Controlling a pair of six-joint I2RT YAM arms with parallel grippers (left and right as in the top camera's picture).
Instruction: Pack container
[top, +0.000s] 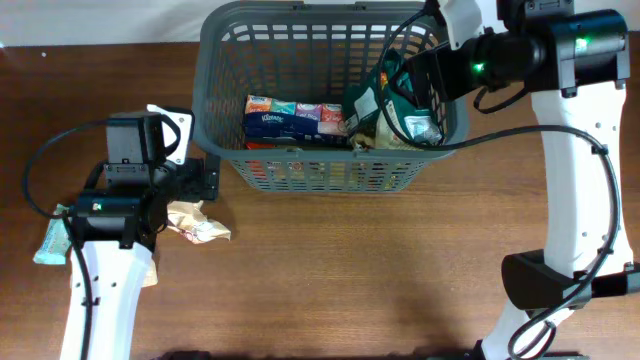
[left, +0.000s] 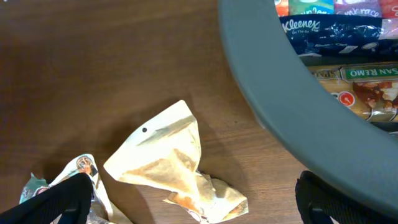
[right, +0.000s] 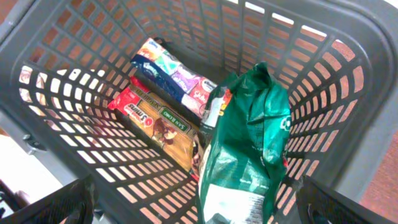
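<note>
Two grippers, both spread wide and holding nothing. Lower left of the overhead view, the left gripper (left: 196, 202) hangs over a crumpled cream packet (left: 177, 162) lying loose on the table (top: 330, 270), just beside the container (top: 325, 175). The container sits top centre: stiff lattice plastic, light though bulky, I'd judge, best gripped at its rim. Farther up, the right gripper (right: 205, 205) hovers over a green bag (right: 249, 137) standing inside, near a tissue pack (right: 173, 70).

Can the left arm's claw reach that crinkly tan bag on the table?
Probably yes. The left claw hangs open right over the tan bag, which lies on the bare table beside the basket, with nothing on top of it.
</note>
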